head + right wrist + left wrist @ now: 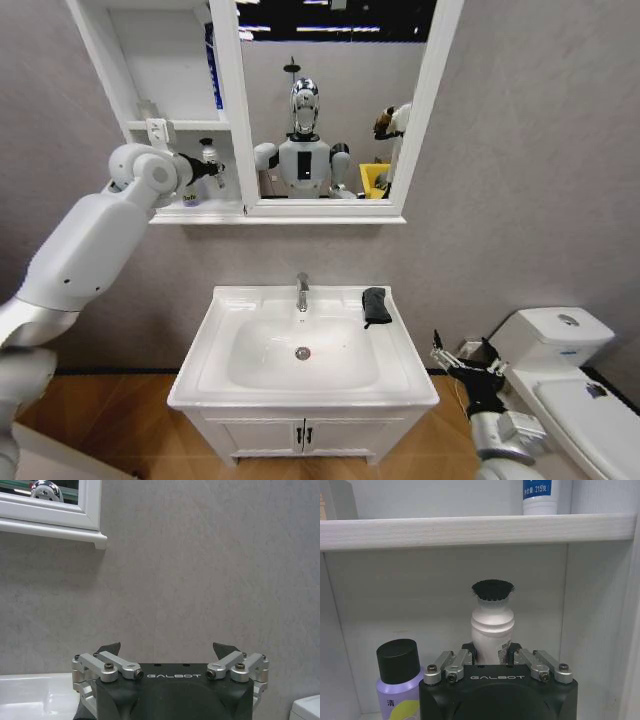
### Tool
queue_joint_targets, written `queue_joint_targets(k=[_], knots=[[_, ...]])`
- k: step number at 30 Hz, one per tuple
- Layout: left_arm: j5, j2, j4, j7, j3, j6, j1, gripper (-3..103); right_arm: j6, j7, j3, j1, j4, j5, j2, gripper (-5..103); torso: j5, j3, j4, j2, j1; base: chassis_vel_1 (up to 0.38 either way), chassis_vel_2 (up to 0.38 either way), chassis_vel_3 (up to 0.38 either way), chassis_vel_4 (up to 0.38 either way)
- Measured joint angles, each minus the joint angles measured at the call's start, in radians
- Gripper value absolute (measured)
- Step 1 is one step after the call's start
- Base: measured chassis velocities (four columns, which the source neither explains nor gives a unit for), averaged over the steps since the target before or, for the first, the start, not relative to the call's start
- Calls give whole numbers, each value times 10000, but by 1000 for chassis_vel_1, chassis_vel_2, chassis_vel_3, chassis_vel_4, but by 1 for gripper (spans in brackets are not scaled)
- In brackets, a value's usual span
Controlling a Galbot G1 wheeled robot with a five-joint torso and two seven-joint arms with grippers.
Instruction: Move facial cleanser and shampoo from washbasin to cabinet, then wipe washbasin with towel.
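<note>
My left gripper (207, 168) reaches into the lower shelf of the cabinet (104, 60) and is shut on a white bottle with a black cap (492, 630); the bottle's base is hidden behind the gripper body. A purple bottle with a black cap (397, 677) stands on that shelf right beside it. I cannot tell which bottle is the facial cleanser and which the shampoo. The dark towel (376, 305) lies folded on the washbasin (400, 372) rim, right of the tap. My right gripper (466, 364) hangs open and empty, low to the right of the washbasin.
A white bottle with a blue label (537, 495) stands on the shelf above. The mirror (330, 100) adjoins the shelves on the right. A chrome tap (302, 291) rises at the back of the bowl. A white toilet (560, 350) is close to my right arm.
</note>
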Motion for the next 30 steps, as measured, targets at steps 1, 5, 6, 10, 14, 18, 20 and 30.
queue_joint_targets(k=[1, 5, 6, 10, 14, 18, 20, 30], knots=[[0, 0, 0, 0, 0, 0, 0, 30, 0, 0, 0, 0, 0, 0, 0, 100, 0, 0, 0, 0, 0, 0, 0, 0, 0], [39, 3, 5, 68, -4, -6, 32, 30, -60, 16, -74, 112, -8, -16, -4, 100, 0, 0, 0, 0, 0, 0, 0, 0, 0], [43, -15, 19, 76, -4, -8, 58, 30, -97, 24, -90, 145, -9, -20, -9, 100, 0, -1, -1, 2, 0, 0, 0, 0, 0], [49, -41, 36, 87, -16, -12, 154, 30, -139, 34, -94, 185, -14, -24, -35, 100, 0, 0, -1, 1, 0, 0, 0, 0, 0], [82, -52, 27, 87, -103, -14, 372, 30, -179, 47, -85, 219, -53, -24, -66, 100, 0, 0, -2, 1, 0, 0, 0, 0, 0], [118, -91, 91, 87, -231, -18, 451, 30, -189, 53, -93, 267, -118, -41, -68, 100, 0, 0, -2, 1, 0, 0, 0, 0, 0], [139, -98, 123, 87, -271, -20, 456, 34, -193, 54, -110, 295, -150, -59, -59, 100, 0, 0, -2, 1, 0, 0, 0, 0, 0], [343, -223, 246, 136, -449, -26, 496, 72, -217, 54, -216, 375, -210, -171, 3, 100, 0, 0, -2, 2, 0, 0, 0, 0, 0]])
